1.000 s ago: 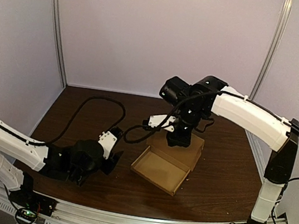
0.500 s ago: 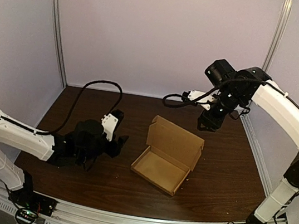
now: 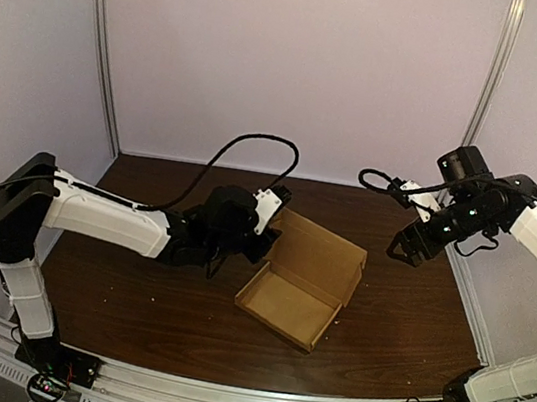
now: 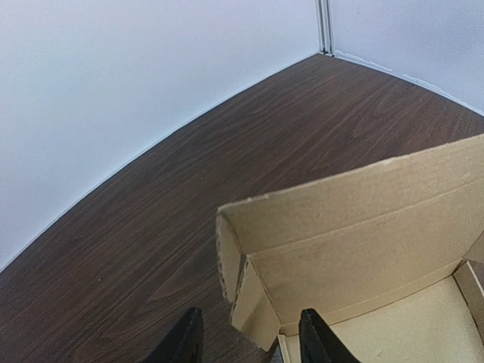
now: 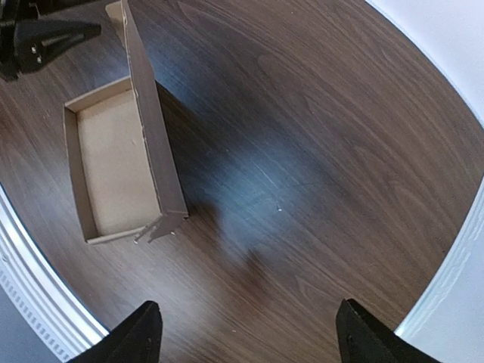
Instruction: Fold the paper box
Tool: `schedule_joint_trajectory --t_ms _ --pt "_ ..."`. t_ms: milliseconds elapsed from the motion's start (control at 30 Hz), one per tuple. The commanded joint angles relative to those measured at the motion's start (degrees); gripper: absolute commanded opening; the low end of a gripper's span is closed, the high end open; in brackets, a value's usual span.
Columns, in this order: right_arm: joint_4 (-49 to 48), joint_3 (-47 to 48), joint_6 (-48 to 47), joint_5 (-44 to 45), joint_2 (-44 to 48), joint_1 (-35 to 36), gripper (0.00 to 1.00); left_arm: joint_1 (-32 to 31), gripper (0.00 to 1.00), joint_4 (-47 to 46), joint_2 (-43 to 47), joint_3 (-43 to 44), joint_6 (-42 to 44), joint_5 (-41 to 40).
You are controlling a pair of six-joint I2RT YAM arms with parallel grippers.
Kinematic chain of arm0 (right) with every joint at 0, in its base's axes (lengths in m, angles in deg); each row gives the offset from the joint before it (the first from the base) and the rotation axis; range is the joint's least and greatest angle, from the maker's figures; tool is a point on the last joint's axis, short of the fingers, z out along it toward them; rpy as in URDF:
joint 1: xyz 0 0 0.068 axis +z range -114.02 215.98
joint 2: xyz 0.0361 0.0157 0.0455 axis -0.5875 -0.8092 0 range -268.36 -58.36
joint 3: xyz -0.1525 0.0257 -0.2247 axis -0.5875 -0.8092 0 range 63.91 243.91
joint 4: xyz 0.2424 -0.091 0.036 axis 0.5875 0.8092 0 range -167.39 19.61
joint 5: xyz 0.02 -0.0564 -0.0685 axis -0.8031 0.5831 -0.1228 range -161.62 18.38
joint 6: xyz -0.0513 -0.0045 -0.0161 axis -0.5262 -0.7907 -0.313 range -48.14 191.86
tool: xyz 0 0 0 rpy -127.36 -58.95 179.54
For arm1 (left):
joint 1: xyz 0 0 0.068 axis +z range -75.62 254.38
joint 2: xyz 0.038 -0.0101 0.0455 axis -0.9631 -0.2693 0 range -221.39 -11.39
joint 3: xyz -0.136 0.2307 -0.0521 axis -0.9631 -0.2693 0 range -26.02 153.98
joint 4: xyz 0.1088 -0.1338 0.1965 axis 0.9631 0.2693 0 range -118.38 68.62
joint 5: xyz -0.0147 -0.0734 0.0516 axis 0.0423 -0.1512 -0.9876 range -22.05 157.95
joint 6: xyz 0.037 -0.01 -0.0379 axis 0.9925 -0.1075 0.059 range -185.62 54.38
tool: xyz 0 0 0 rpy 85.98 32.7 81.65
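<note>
The light, easily creased cardboard box (image 3: 302, 282) is sitting open just ahead of the left gripper (image 4: 249, 344), its upright lid (image 4: 355, 204) cornering toward those parted fingers, likely the edge to pinch gently, while the right gripper (image 5: 249, 336) is hanging wide apart, well clear.

The top camera hangs high behind both arm bases. It looks down and forward, far enough back to take in the whole table (image 3: 133, 292) and the back wall (image 3: 299, 64).

The left wrist camera sits just behind the left gripper (image 4: 249, 344) and looks low across the tabletop. It is very close to the paper box (image 4: 363, 227), whose upright corner stands just ahead of the fingertips.

The right wrist camera looks almost straight down past the right gripper (image 5: 249, 336) from well above the wood. The box lies far beyond its fingertips, off to one side.

All three views share the box. The right wrist view also catches the left gripper at that same corner.
</note>
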Motion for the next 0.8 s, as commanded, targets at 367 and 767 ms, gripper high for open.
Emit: schedule_joint_trajectory --t_ms 367,767 --pt "-11.9 -11.2 7.4 -16.2 0.6 -2.1 0.94 0.1 0.19 8.0 -6.5 9.6 0.3 0.2" --pt "-11.0 -7.3 13.0 -12.4 -6.0 -0.6 0.65 -0.2 0.03 12.8 -3.7 7.9 -14.1 -3.9"
